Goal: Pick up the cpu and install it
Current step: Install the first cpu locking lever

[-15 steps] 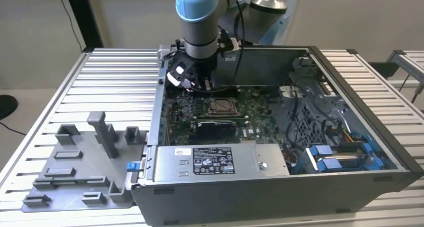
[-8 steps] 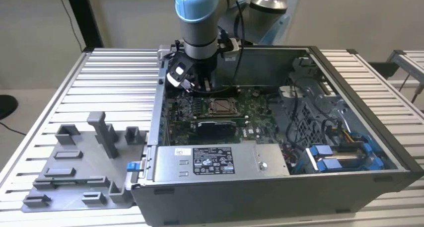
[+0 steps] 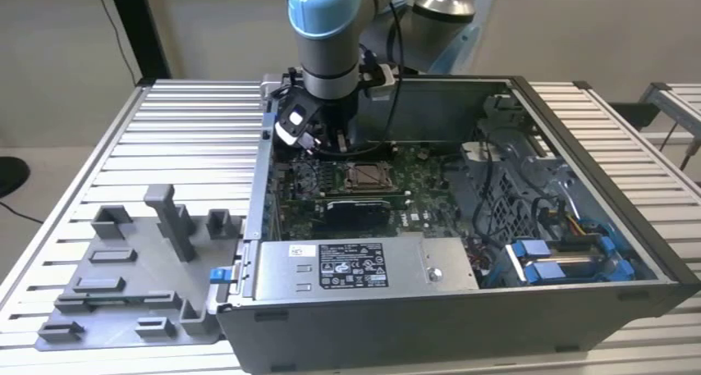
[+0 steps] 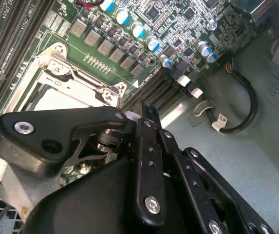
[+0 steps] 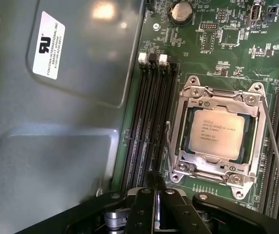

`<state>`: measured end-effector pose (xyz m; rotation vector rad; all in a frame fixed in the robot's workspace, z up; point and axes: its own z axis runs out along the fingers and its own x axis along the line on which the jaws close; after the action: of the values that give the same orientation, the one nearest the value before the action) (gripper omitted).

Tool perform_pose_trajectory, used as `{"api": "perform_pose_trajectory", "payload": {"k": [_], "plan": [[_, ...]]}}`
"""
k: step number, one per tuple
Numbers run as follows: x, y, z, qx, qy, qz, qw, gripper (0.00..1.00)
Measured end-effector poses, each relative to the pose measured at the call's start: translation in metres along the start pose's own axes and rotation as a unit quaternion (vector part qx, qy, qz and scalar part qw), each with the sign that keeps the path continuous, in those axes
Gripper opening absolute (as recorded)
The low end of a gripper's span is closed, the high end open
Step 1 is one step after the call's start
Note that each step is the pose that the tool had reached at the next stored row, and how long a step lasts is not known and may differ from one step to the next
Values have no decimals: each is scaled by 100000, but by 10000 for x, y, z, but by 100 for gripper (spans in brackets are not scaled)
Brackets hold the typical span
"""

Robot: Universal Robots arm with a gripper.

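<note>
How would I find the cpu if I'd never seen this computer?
Look inside the open case, at the green board on its floor. In the first wrist view, a metal frame rings the cpu. It is the only flat, silvery square there.

Open computer case [image 3: 460,309], grey fixture tray [image 3: 121,285].

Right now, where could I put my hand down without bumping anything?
The ribbed table is bare between the computer case and its edge at the exterior view's left, behind the grey holder tray. Inside the case it is crowded: the gripper hangs over the green board near the cpu.
</note>
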<state>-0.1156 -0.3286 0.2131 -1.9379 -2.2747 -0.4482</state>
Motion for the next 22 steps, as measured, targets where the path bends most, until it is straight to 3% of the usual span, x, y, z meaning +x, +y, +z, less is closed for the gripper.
{"api": "perform_pose_trajectory", "payload": {"k": [6, 15, 22], "plan": [[-14, 41, 10, 10, -38, -1, 100000, 0], [-35, 50, 25, 7, -60, -5, 100000, 0], [-53, 127, 44, 22, -66, -2, 100000, 0]]}}
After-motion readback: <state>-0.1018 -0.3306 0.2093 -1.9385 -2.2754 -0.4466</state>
